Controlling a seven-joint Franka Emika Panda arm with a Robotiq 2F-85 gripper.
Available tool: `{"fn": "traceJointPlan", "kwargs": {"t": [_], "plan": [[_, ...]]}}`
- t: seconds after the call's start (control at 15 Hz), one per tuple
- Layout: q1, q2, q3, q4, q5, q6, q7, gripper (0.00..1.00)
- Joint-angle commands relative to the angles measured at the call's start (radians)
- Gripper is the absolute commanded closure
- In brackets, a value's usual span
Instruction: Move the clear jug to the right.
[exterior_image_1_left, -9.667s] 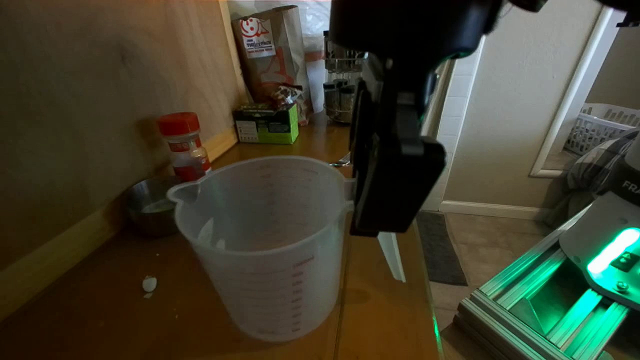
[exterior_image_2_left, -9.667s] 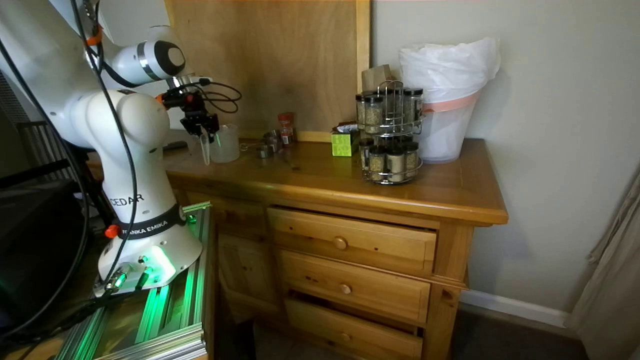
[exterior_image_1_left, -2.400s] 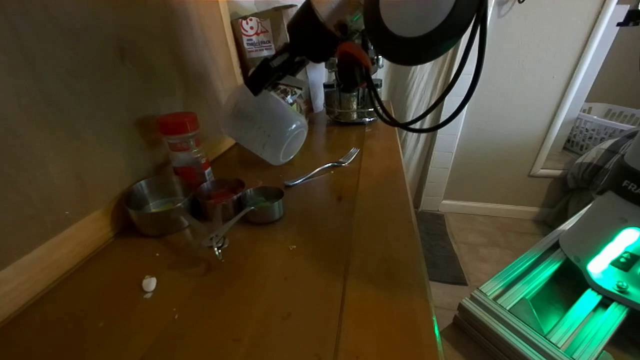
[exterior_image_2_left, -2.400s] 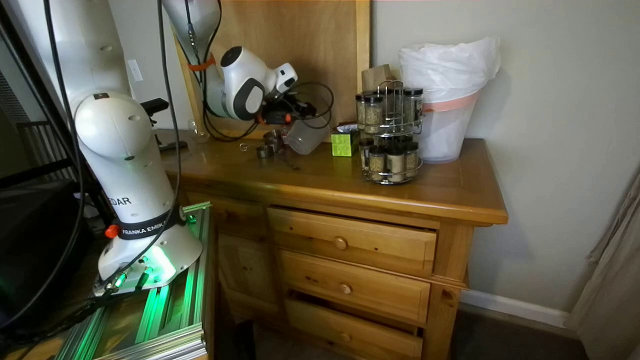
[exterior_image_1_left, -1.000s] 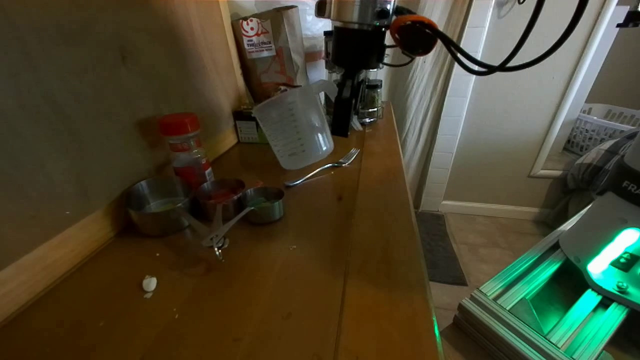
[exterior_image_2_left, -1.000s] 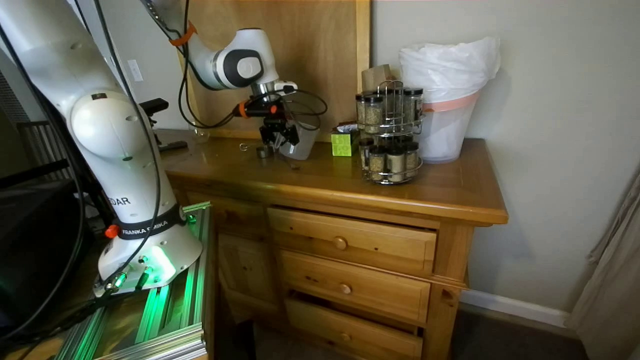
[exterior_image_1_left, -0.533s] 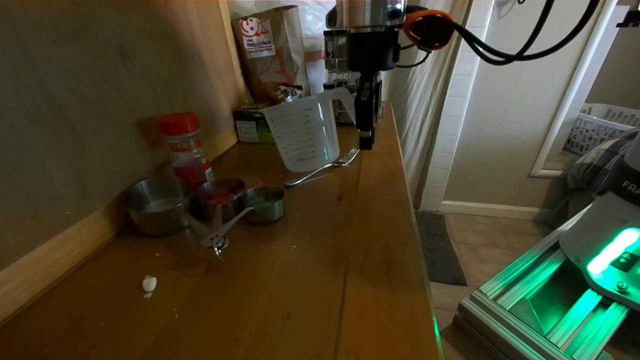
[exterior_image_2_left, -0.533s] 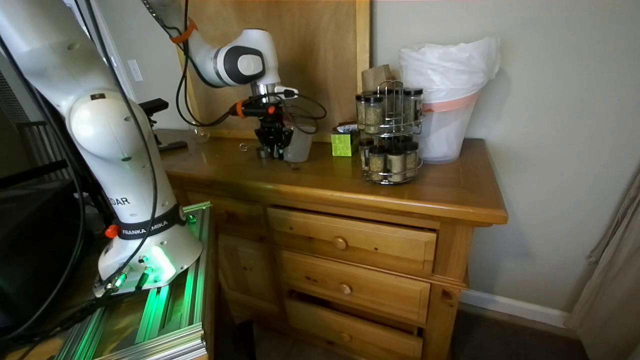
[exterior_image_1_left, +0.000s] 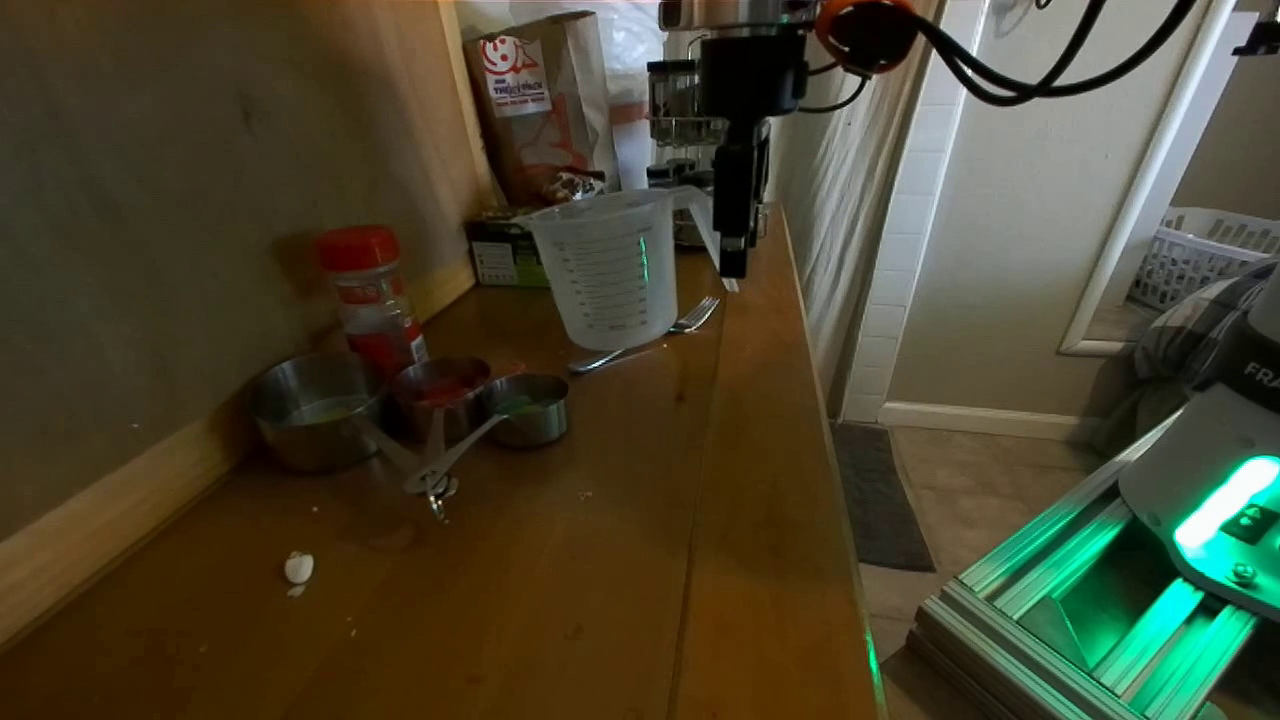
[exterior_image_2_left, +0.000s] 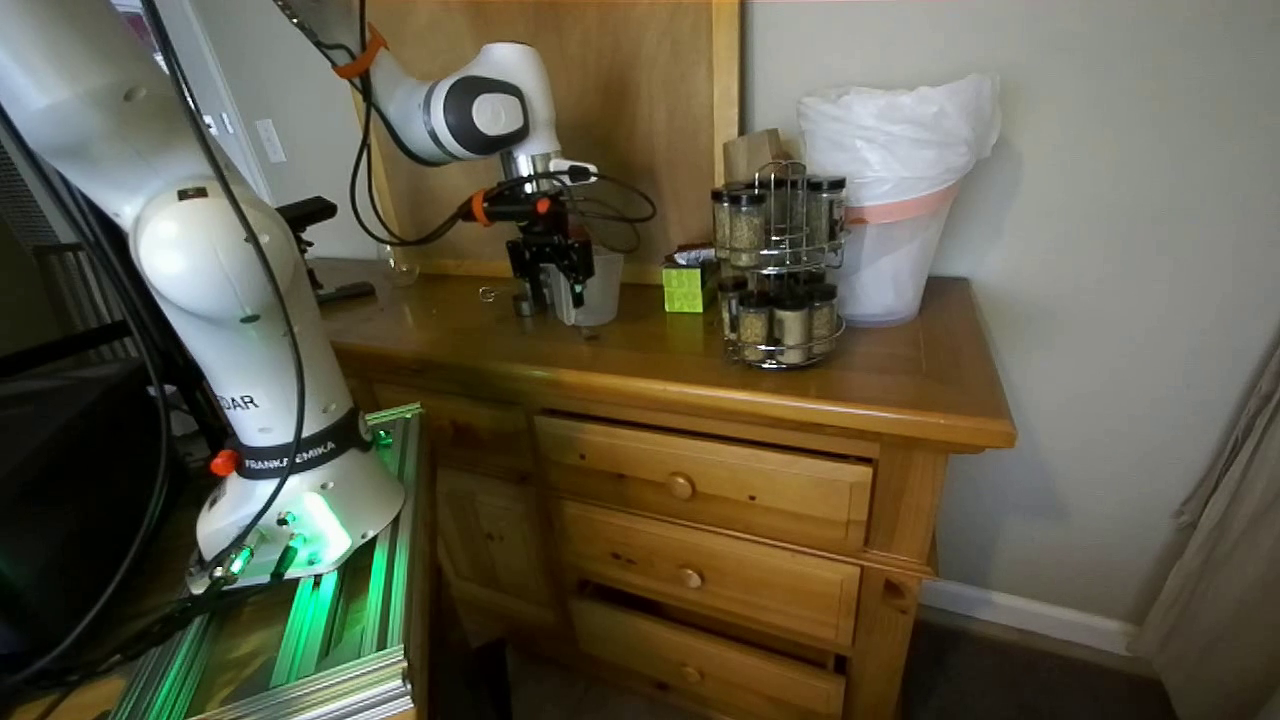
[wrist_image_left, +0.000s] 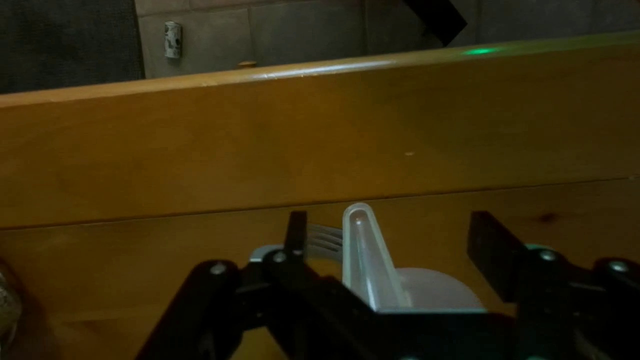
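Low in an exterior view, between seven and eight o'clock from the clear jug (exterior_image_1_left: 612, 275), I see a white scrap (exterior_image_1_left: 298, 568) on the wooden counter (exterior_image_1_left: 560, 600), then three steel measuring cups (exterior_image_1_left: 440, 405). Beyond them the jug stands upright, hiding part of a fork (exterior_image_1_left: 696, 316). Toward the jug's two o'clock is my gripper (wrist_image_left: 390, 218), fingers wide apart; the wrist view shows the handle (wrist_image_left: 358, 235) between them. Farther off, toward eleven, rises a paper bag (exterior_image_1_left: 545, 110).
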Motion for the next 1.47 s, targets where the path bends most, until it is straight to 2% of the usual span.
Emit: {"fn": "traceJointPlan", "kwargs": {"t": [0.0, 0.2, 0.27, 0.8, 1.2, 1.27, 1.4], "plan": [[-0.001, -0.029, 0.014, 0.006, -0.004, 0.016, 0.014, 0.0], [0.024, -0.004, 0.007, 0.016, 0.049, 0.06, -0.011, 0.0], [0.017, 0.002, 0.015, 0.013, 0.028, 0.089, 0.005, 0.0], [0.073, 0.128, 0.005, 0.019, 0.173, 0.426, -0.003, 0.0], [0.039, 0.256, 0.023, 0.035, 0.117, 0.719, 0.052, 0.0], [0.028, 0.254, 0.025, 0.031, 0.104, 0.731, 0.06, 0.0], [0.03, 0.177, 0.025, 0.001, 0.107, 0.628, 0.06, 0.0]]}}
